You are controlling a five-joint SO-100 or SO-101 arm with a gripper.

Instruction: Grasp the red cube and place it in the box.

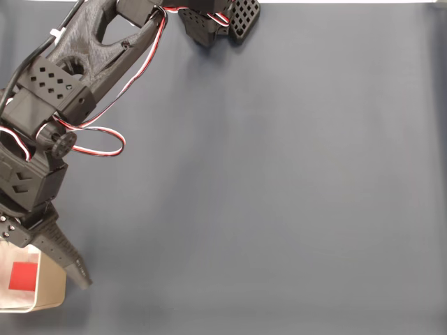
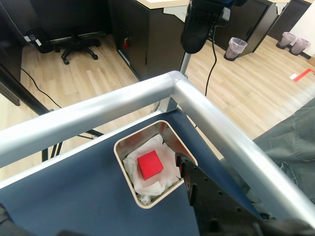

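Observation:
The red cube [image 1: 23, 276] lies inside the box [image 1: 54, 296] at the bottom left corner of the fixed view. In the wrist view the red cube [image 2: 149, 164] rests on crumpled white lining in the tan box [image 2: 118, 153], touching no finger. My gripper [image 1: 43, 259] hangs over the box and is open, with one black finger [image 1: 70, 259] reaching past the box's right rim. In the wrist view the gripper [image 2: 98, 196] spans the box, and one finger [image 2: 197, 191] stands just right of it.
A dark blue mat [image 1: 279, 195] covers the table, bare to the right of the arm [image 1: 84, 63]. A silver metal rail [image 2: 147, 96] frames the table corner behind the box. A person's grey trouser leg [image 2: 290, 147] shows beyond the rail at right.

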